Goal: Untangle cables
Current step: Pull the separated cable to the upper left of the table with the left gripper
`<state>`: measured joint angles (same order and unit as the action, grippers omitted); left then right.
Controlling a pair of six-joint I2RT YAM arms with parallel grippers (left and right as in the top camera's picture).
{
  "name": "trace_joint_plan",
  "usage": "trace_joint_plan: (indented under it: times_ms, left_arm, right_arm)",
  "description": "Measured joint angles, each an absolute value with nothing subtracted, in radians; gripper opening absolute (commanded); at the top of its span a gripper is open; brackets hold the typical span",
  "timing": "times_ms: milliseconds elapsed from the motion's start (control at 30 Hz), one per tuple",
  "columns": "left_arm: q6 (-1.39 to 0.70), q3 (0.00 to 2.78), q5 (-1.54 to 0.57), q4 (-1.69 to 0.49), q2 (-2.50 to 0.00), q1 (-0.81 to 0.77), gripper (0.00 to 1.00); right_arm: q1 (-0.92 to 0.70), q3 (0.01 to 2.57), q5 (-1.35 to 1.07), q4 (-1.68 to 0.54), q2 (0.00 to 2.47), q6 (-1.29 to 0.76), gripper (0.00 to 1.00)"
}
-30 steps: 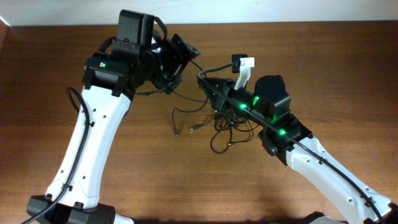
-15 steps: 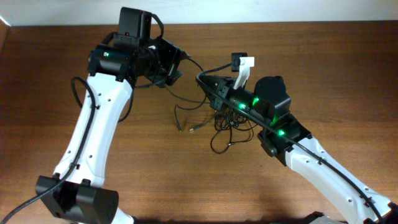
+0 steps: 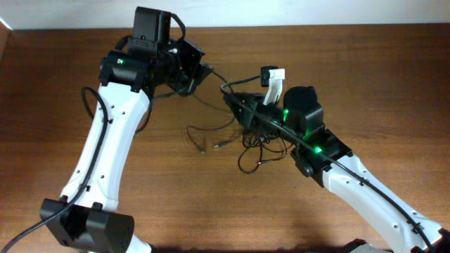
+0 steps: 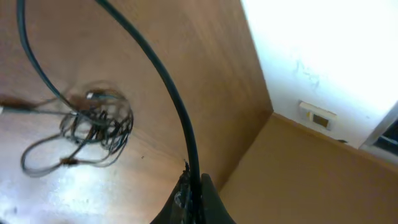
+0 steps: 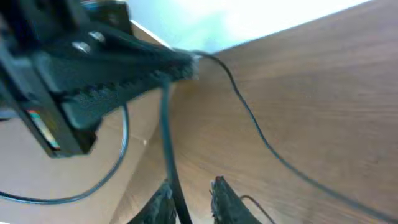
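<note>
Left hand (image 4: 191,185) has clamped a cable (image 4: 175,99) — right hand (image 5: 189,198) loosened.

No legible text or labels

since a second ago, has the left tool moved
Yes. The left tool has turned a little, while the cable knot stays put, and has shut on one cable.

Left end effector (image 4: 191,185) clamped onto a cable (image 4: 165,82); right end effector (image 5: 189,188) loosened.
</note>
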<state>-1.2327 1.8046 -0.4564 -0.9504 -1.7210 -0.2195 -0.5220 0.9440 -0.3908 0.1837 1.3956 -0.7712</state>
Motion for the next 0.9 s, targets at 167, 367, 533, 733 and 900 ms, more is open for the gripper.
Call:
trace_joint_plan:
  times_ms: [167, 367, 533, 733, 900]
  left_arm:
    - [-1.017, 1.805, -0.452, -0.862, -1.702, -0.138, 0.00]
    - [-0.802, 1.810, -0.455, -0.744, -1.575, -0.031, 0.00]
    - [-0.597, 1.813, -0.475, -0.609, -1.474, -0.032, 0.00]
    - [-0.508, 1.818, -0.477, -0.646, -1.446, -0.032, 0.00]
    - [-0.374, 1.818, -0.482, -0.647, -1.456, -0.032, 0.00]
  right_arm:
    - [-0.454, 0.944, -0.442, 0.156, 1.396, -0.765, 0.96]
    - [-0.387, 0.944, -0.592, 0.113, 1.396, -0.755, 0.99]
    - [-0.387, 0.944, -0.600, -0.067, 1.395, -0.672, 0.99]
    - [-0.387, 0.944, -0.577, -0.076, 1.395, -0.651, 0.99]
    - [-0.387, 0.944, -0.576, -0.088, 1.395, -0.650, 0.99]
